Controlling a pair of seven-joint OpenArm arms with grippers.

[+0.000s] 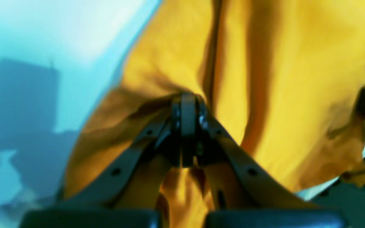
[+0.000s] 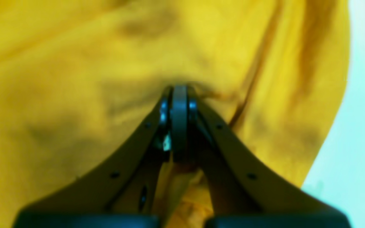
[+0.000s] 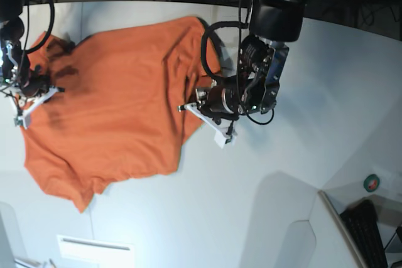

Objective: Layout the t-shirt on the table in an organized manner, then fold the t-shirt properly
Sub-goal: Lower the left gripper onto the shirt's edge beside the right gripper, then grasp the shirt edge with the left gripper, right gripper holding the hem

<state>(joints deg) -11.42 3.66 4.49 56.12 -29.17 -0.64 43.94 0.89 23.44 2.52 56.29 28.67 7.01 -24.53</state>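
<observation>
1. Nearest the base camera, the white counter [image 3: 188, 230] lies bare and smooth, with a curved far edge. A small green roll [image 3: 372, 183] sits off to one side, and a dark keyboard-like object shows in the corner.
2. The shirt [image 3: 119, 111] lies mid-counter, mostly spread but not flat. One sleeve points toward the camera, and the hem side by the left arm is bunched and folded over. It is plain orange knit, soft and limp, with shallow wrinkles.
3. The left tool [image 3: 210, 114] is clamped on the shirt's edge. Its wrist view shows the jaws together with cloth [image 1: 265, 79] pinched at the tips [image 1: 187, 101].
4. The right tool [image 3: 28, 95] is likewise closed on the opposite edge, near the shoulder and collar end. Its wrist view fills with blurred fabric [image 2: 74, 63] gathered at the tips [image 2: 179, 95].
5. Judged step: still laying out, with both arms holding opposite edges to stretch the shirt.
6. The next move likely calls for pulling the two grips apart and lowering evenly, so the bunched edge unrolls. Uneven tension could drag the whole shirt sideways.
</observation>
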